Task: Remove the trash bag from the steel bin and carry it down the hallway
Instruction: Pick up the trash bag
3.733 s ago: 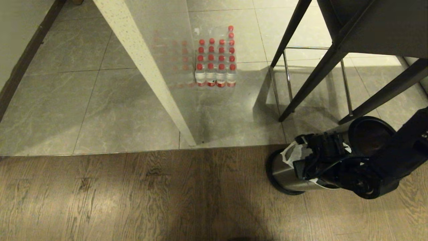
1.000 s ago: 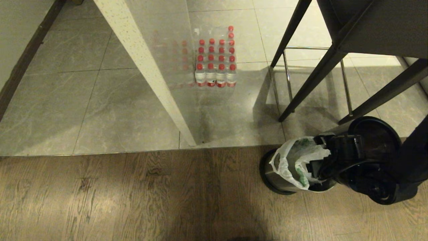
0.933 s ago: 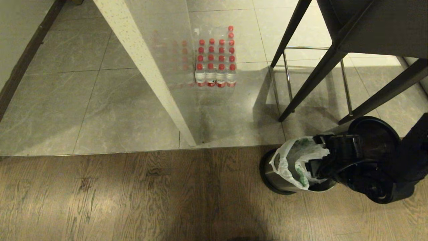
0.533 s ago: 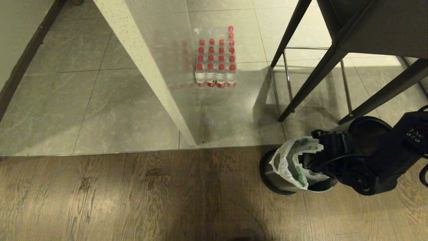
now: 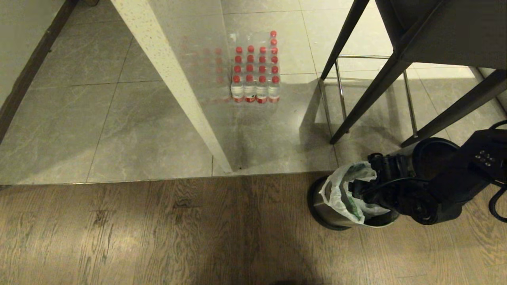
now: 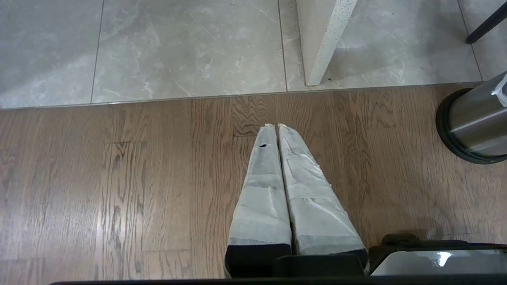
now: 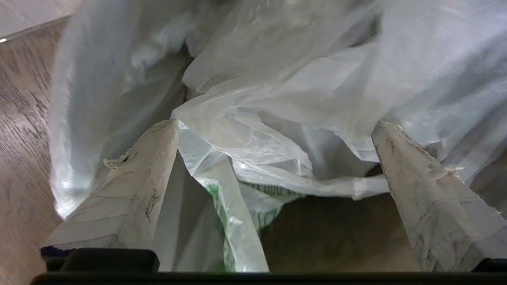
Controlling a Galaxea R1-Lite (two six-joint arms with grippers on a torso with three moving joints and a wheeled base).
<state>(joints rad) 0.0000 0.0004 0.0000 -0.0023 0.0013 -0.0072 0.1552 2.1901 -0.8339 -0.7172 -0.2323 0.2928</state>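
The steel bin (image 5: 332, 211) stands on the wood floor at the right, and its side also shows in the left wrist view (image 6: 475, 122). The trash bag (image 5: 336, 194), thin white plastic with green print, lines its mouth and folds over the rim. My right gripper (image 5: 358, 186) reaches into the bin's mouth from the right. In the right wrist view it (image 7: 275, 126) is open, its taped fingers (image 7: 134, 186) wide apart with crinkled folds of the bag (image 7: 253, 150) lying loosely between them. My left gripper (image 6: 276, 126) hangs shut over bare wood floor, left of the bin.
The bin's black lid (image 5: 435, 154) stands open behind my right arm. Black chair legs (image 5: 356, 99) rise just beyond the bin. A pale wall edge (image 5: 174, 87) and a pack of red-capped bottles (image 5: 255, 71) stand on the hallway's grey tiles (image 5: 119, 122).
My right gripper drew back, uncovering the bag, then moved left into the bin's mouth while the wrist rolled. The bin slid slightly left early on. The left arm kept still.
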